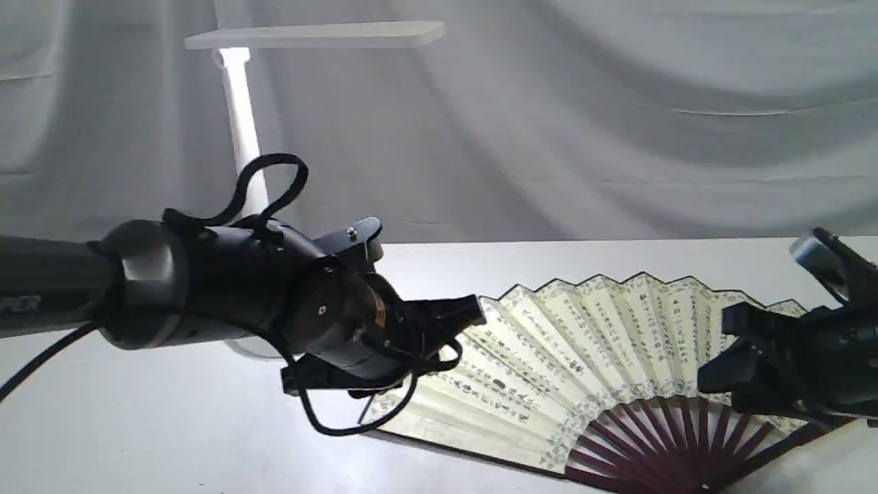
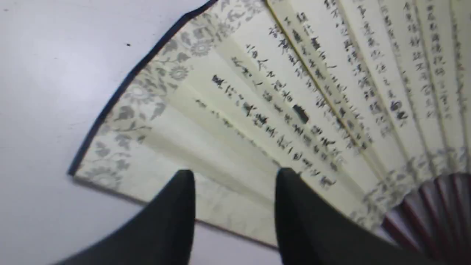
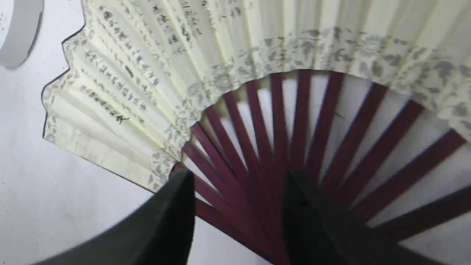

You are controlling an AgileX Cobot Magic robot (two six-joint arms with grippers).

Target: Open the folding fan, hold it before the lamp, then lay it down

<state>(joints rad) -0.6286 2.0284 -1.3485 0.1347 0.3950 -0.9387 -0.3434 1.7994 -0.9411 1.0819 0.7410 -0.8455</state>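
The folding fan [image 1: 583,357] lies spread open and flat on the white table [image 1: 137,425], its cream leaf toward the back and its maroon ribs [image 3: 279,121] toward the front right. My left gripper [image 1: 439,339] hovers open over the fan's left end. In the left wrist view the gripper [image 2: 235,175] has nothing between its fingers, with the leaf [image 2: 276,92] below. My right gripper [image 1: 720,350] stands open above the ribs near the pivot, and is empty in its own view [image 3: 239,176]. The white lamp [image 1: 240,116] stands at the back left, behind my left arm.
A grey draped cloth [image 1: 617,103] hangs behind the table. The lamp's flat head [image 1: 315,34] reaches out to the right, high above the table. Part of the lamp's round base [image 3: 18,33] shows beyond the fan's left end.
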